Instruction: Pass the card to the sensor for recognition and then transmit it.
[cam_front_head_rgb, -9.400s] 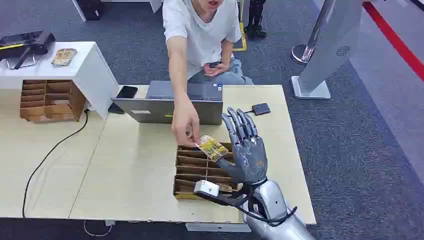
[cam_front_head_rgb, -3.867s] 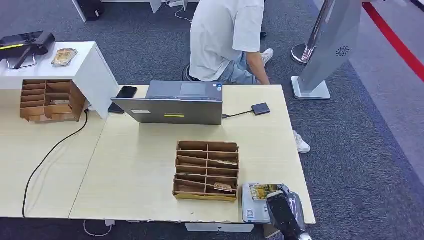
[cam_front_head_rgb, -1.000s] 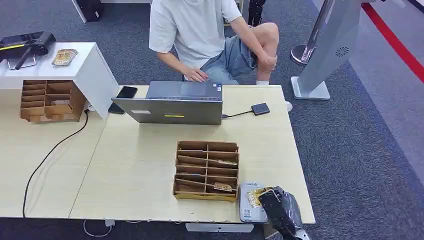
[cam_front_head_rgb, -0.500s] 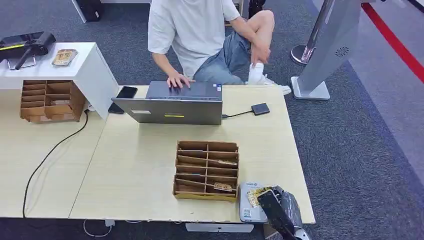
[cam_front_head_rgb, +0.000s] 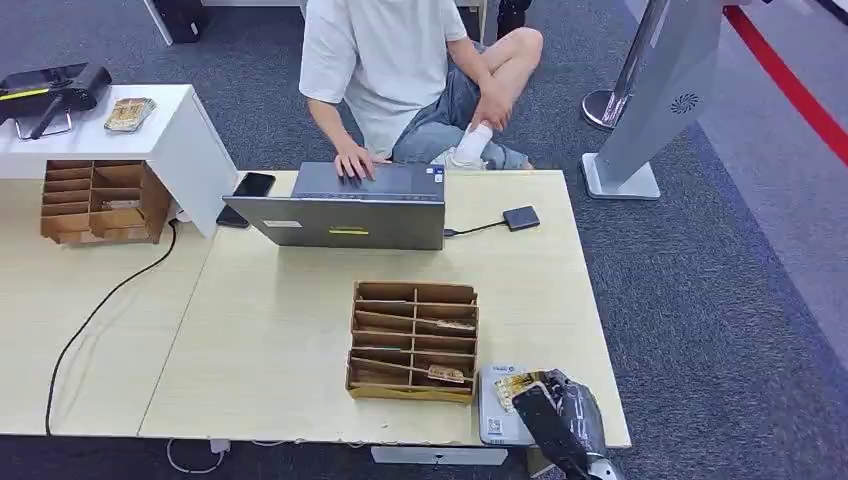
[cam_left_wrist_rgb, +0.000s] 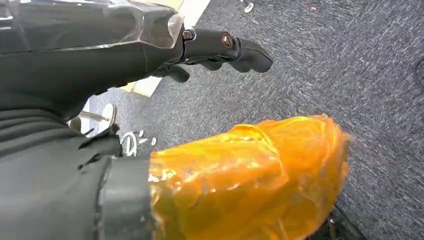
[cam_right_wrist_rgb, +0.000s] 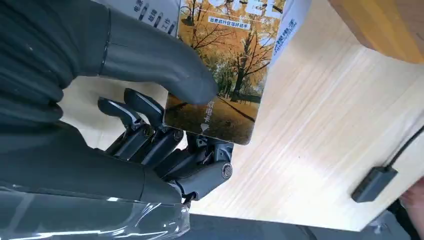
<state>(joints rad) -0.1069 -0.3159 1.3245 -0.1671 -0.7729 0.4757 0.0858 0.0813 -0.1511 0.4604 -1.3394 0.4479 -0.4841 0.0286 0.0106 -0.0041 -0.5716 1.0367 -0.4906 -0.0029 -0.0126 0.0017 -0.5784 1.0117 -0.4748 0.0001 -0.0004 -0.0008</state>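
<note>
Head view: right hand (cam_front_head_rgb: 562, 415) at the near right corner of the worktop (cam_front_head_rgb: 280, 350), pinching the card (cam_front_head_rgb: 518, 388) flat over the white sensor (cam_front_head_rgb: 497, 415), thumb on top, darker fingers beneath. Card lying face up with its autumn-tree print showing, long axis running roughly from the hand toward the wooden organizer (cam_front_head_rgb: 413, 340), free end pointing that way. Sensor sitting just beside the organizer's near right corner, close to the front edge of the worktop; carpet (cam_front_head_rgb: 720, 330) directly past the right edge.

Right wrist view: thumb (cam_right_wrist_rgb: 165, 65) pressed on the card (cam_right_wrist_rgb: 225, 75) near its lower end, fingers (cam_right_wrist_rgb: 145, 125) curled under the same end; card's far end over the sensor (cam_right_wrist_rgb: 292, 22), its printed label partly covered. Whether card and sensor touch, cannot tell. Bare wood beyond the card toward a small dark adapter (cam_right_wrist_rgb: 372, 182) on its cable.

Left wrist view: left hand (cam_left_wrist_rgb: 220, 47) hanging over carpet, fingers extended, holding nothing.

Farther off: open laptop (cam_front_head_rgb: 345, 215) at the back edge with a person (cam_front_head_rgb: 400, 70) seated behind it, one hand on the keyboard. Wide bare stretch of worktop left of the organizer, between it and the black cable (cam_front_head_rgb: 100, 300).
</note>
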